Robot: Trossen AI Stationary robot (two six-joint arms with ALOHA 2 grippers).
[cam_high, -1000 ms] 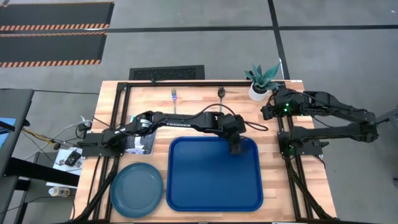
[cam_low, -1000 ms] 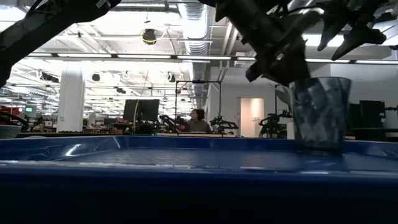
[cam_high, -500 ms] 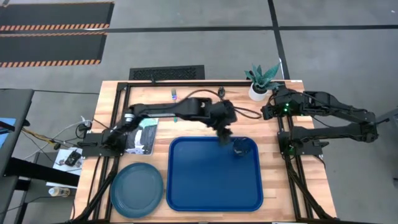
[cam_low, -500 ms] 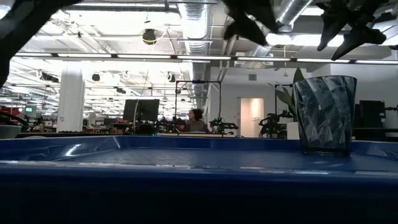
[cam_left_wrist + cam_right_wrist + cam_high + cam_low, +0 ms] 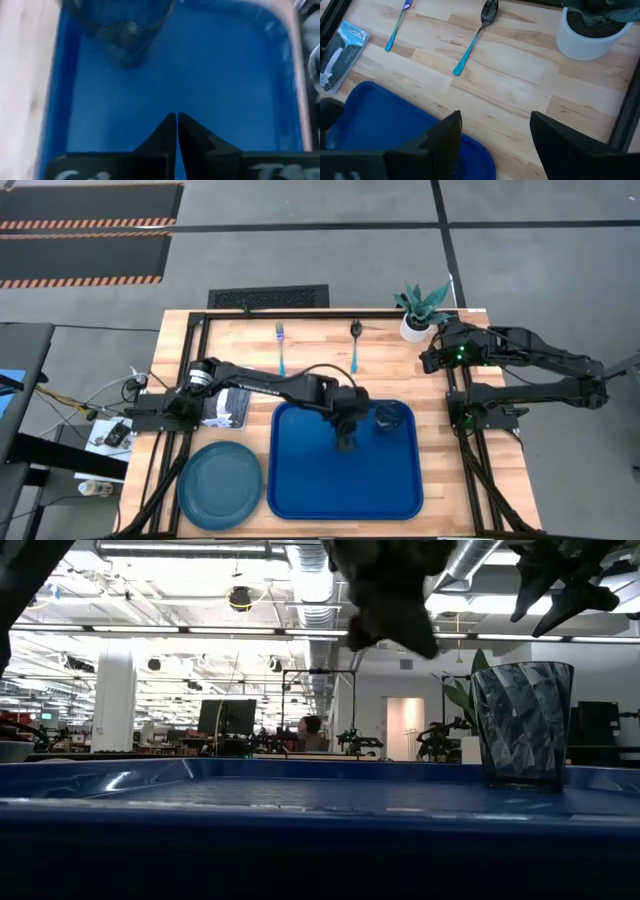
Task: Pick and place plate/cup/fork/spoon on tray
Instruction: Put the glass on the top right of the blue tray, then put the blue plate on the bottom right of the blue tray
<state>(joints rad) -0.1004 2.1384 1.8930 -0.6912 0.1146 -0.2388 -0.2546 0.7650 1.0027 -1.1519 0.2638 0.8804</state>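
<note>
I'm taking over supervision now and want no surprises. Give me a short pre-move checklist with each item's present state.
1. Dark faceted cup upright in the bright blue plastic tray: ok.
2. Left gripper shut, empty, above the tray: ok.
3. Round teal plate on tray: not ok, it lies on the wood beside the tray.
4. Blue-handled fork and blue-handled spoon on tray: not ok.
5. Right gripper open, parked near the white plant pot: ok.

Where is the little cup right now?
From above, the cup stands in the tray's far right corner, just right of the left claw.
</note>
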